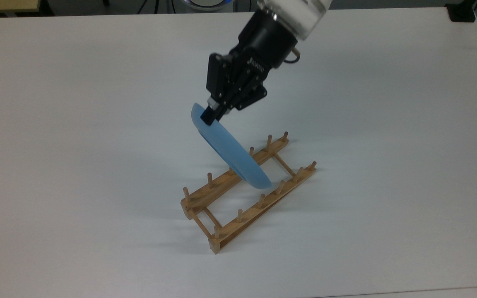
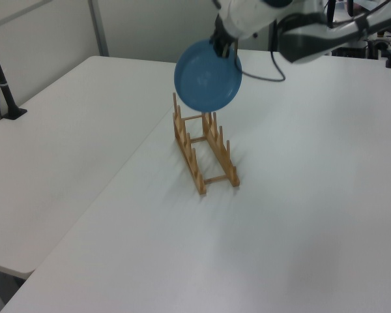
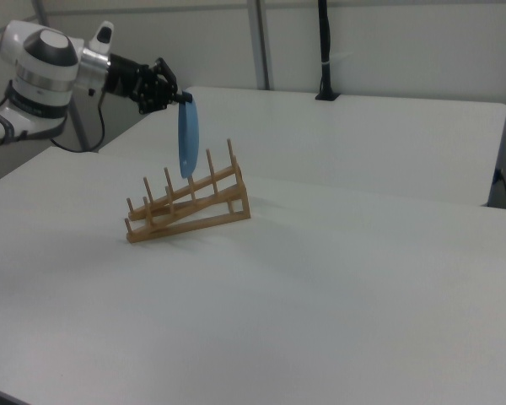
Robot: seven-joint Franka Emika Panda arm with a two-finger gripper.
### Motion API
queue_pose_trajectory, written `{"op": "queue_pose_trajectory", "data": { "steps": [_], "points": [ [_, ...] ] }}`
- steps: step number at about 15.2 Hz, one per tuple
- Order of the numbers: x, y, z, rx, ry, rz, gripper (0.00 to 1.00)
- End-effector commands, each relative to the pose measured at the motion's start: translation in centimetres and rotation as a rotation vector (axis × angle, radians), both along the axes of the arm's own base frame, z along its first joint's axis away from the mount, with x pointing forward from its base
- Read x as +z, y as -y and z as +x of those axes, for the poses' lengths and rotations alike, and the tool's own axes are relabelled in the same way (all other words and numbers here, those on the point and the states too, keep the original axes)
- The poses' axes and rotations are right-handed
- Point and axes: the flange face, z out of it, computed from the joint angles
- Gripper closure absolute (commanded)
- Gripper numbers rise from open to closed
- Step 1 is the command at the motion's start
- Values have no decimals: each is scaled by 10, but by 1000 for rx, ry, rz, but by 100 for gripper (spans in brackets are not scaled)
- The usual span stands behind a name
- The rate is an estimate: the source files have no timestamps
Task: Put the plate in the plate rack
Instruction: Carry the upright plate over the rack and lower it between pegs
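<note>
The black two-finger gripper (image 1: 210,116) clamps the twelve-o'clock rim of the round, shallow, light-blue plate (image 1: 232,154), held on edge above the light-brown wooden peg rack (image 1: 238,194).

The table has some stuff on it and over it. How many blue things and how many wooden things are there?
Blue things: 1, the plate, held up on edge by the gripper over the rack.
Wooden things: 1, the plate rack, sitting on the white table.
Total: 2
</note>
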Motion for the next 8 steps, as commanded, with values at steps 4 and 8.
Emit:
{"op": "queue_pose_trajectory", "data": {
  "steps": [4,8],
  "points": [
    [-19,-22,-1,20,-9,-20,100],
    [-26,-30,-3,26,-12,-18,100]
  ]
}}
